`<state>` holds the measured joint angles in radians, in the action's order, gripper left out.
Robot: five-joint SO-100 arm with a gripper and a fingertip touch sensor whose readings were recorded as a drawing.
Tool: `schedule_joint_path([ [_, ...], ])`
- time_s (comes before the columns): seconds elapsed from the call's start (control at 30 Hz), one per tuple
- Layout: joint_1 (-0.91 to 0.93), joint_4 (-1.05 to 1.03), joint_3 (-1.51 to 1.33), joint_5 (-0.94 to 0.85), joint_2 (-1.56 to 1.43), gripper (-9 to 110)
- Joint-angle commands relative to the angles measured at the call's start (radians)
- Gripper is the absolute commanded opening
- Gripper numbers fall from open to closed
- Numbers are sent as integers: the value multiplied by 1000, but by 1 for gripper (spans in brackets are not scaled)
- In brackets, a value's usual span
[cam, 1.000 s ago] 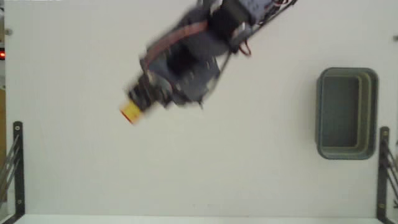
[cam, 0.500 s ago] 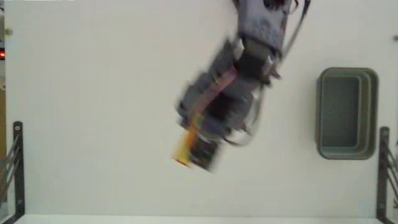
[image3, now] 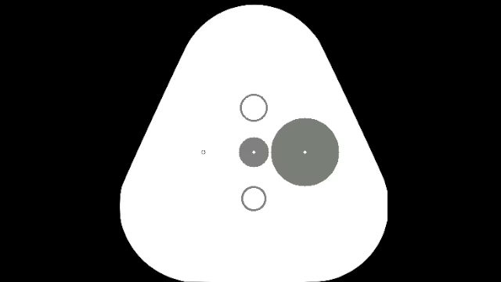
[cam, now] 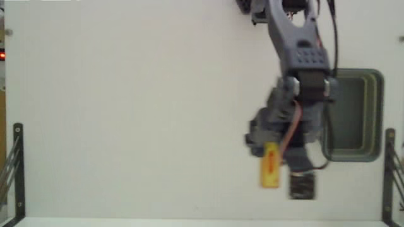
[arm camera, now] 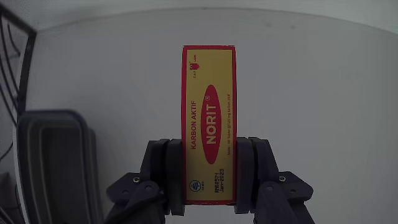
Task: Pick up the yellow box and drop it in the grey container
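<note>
My gripper (arm camera: pixel 209 157) is shut on the yellow box (arm camera: pixel 209 93), with its two dark fingers pressed against the long sides near the box's lower end. The red oval label faces the wrist camera. In the fixed view the gripper (cam: pixel 272 151) hangs over the white table just left of the grey container (cam: pixel 379 113), and the yellow box (cam: pixel 271 167) sticks out below it. The arm covers part of the container's left rim. In the wrist view the grey container (arm camera: pixel 59 168) lies to the left of the box, apart from it.
Black metal brackets stand at the left (cam: pixel 17 170) and right (cam: pixel 390 170) table edges in the fixed view. A black wire frame (arm camera: pixel 12 56) shows at the wrist view's upper left. The white table (cam: pixel 126 126) spreads left of the arm.
The arm has swung from the left of the table to the right and downward in the fixed view, carrying the yellow box up to the container's left side.
</note>
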<state>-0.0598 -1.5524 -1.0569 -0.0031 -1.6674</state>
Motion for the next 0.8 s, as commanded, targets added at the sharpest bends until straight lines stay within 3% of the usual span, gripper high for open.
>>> schedule_joint_path([
  [0.0,-105,35,-10,3,-17,36],
  [0.77,-548,118,-86,3,37,36],
])
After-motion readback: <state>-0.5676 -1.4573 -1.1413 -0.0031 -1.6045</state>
